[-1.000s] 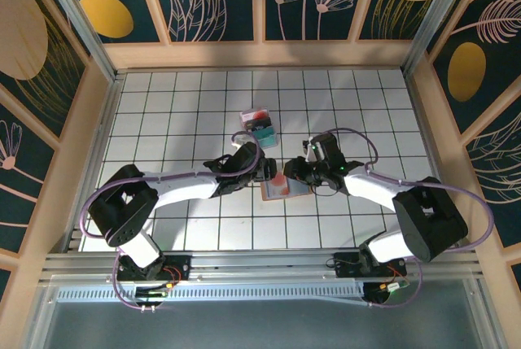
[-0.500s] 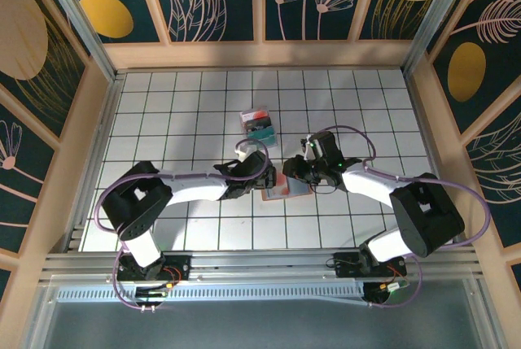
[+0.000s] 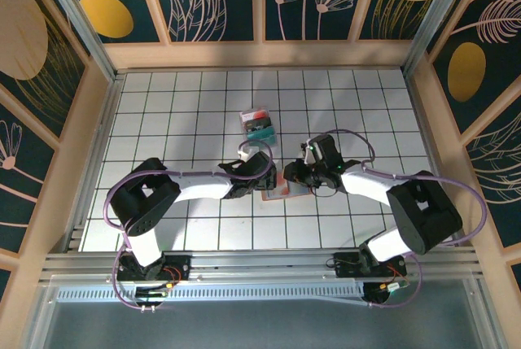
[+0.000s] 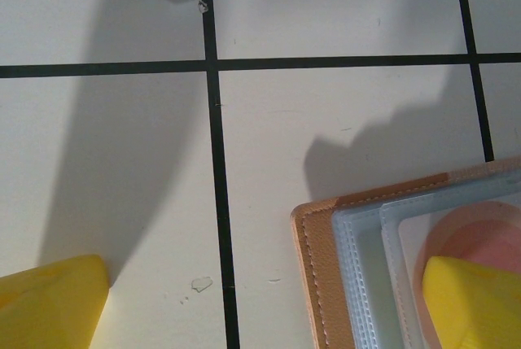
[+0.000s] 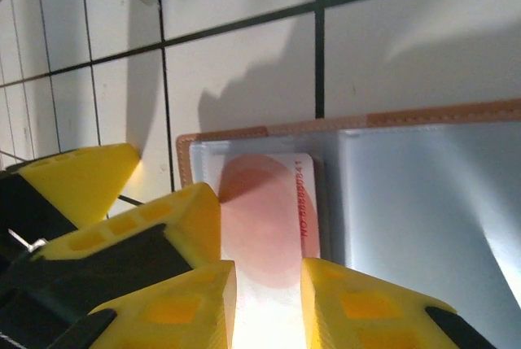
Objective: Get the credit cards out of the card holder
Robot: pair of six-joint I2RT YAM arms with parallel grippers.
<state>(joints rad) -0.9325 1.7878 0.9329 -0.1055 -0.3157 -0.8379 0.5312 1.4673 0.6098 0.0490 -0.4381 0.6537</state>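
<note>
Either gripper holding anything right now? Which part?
Left gripper open, holding nothing. Right gripper sits part-closed over one end of the pinkish-red card in the tan leather card holder; grip cannot be told.

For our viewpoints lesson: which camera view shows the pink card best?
Right wrist: the pink card lies large, its red print visible. Left wrist shows one part behind a yellow finger; top external, a pink speck.

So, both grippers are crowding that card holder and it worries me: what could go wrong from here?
The left gripper and right gripper work close together over the card holder, so they could collide. The pink card lies inside a clear sleeve; pulling it may drag the whole holder along.
</note>
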